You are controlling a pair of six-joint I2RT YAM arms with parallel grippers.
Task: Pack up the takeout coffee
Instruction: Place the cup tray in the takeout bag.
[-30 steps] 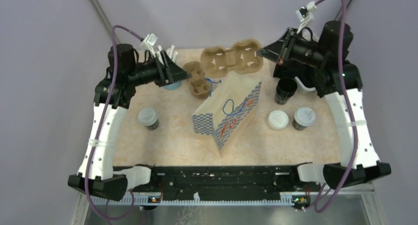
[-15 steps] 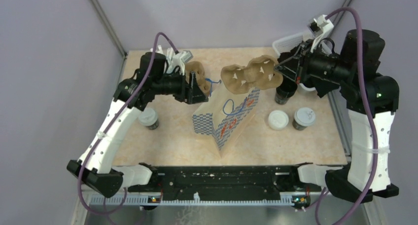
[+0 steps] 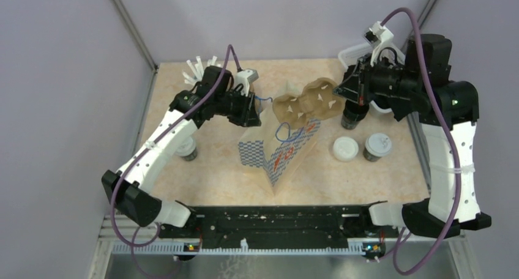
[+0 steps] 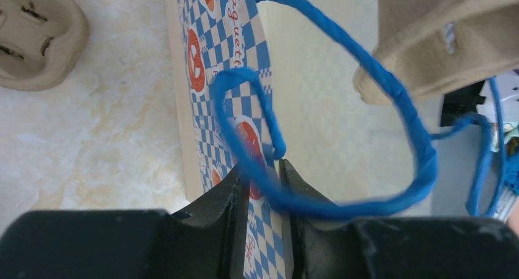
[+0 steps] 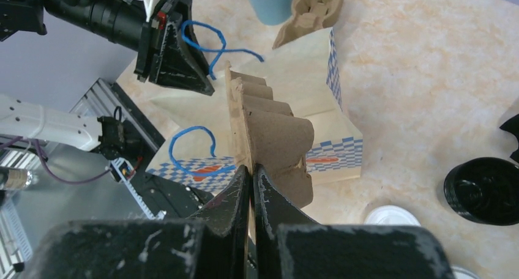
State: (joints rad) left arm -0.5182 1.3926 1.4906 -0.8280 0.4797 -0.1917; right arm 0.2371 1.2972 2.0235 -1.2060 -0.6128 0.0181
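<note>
**Left hand** (image 4: 262,172): the fingers stand narrow and are closing on the rim of the paper bag (image 3: 278,153). In the top view this hand is left of centre, at the bag's upper end.

**Right hand** (image 5: 252,172): the fingers are closed on the edge of the pulp carrier (image 3: 309,103). The carrier is clear of the worktop (image 3: 214,175) and tilted, directly over the bag's upper end at centre frame.

**Takeout coffee, all on the worktop and outside the bag:**
- One lidded cup (image 3: 185,149) stands left of the bag, partly hidden by the left arm.
- One lidded cup (image 3: 377,144) stands at the right of the frame.
- One loose lid (image 3: 346,148) lies just beside that cup, between it and the bag.
- One open cup (image 3: 354,115), without a lid, stands above the loose lid, just below the right hand.

**Other items:** a second carrier (image 5: 315,7) and a light-blue cup (image 5: 269,0) sit at the top of the right wrist view.
</note>
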